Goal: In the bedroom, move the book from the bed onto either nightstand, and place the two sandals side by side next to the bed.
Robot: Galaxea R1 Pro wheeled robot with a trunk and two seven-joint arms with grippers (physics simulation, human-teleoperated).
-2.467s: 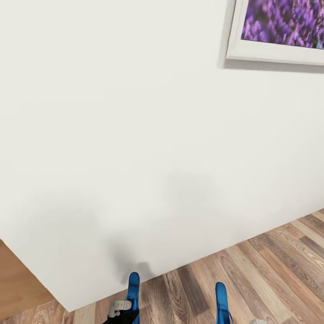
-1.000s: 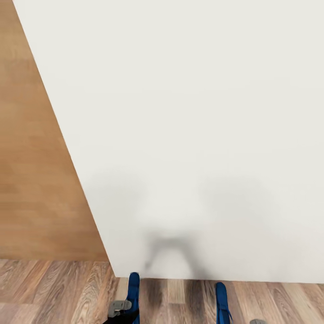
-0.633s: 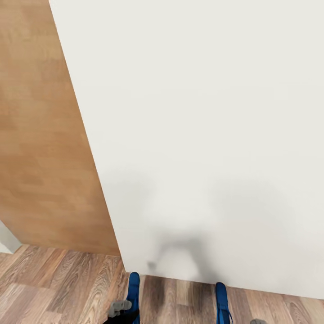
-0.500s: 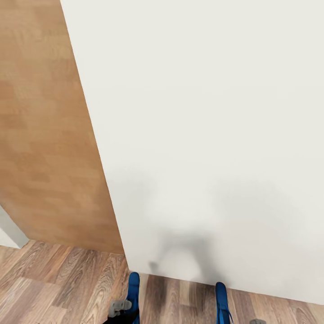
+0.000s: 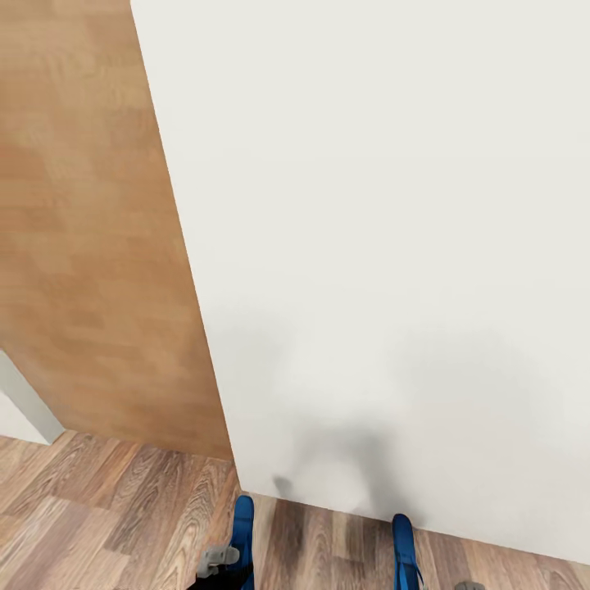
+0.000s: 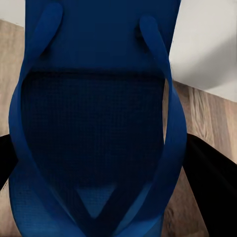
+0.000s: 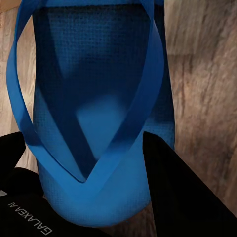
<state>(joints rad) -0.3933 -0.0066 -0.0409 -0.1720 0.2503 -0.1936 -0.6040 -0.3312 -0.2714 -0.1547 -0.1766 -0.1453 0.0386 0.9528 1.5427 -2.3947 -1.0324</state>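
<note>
- A white wall (image 5: 393,246) takes up most of the head view, with soft grey shadows low on it.
- A tan wood wall panel (image 5: 90,246) stands to its left, meeting a narrow strip of pale wall (image 5: 20,410) at the far left.
- Brown plank floor (image 5: 106,508) runs along the foot of both.
- The left sandal (image 6: 96,123), bright blue with toe straps, is clamped in the left gripper (image 6: 98,197), whose black fingers (image 6: 207,187) press on both of its edges; in the head view it juts forward over the floor, near the wall.
- The right sandal (image 7: 94,108) is likewise gripped by the right gripper (image 7: 94,187), black fingers (image 7: 173,182) at its sides, held parallel to the other sandal and well apart from it.
</note>
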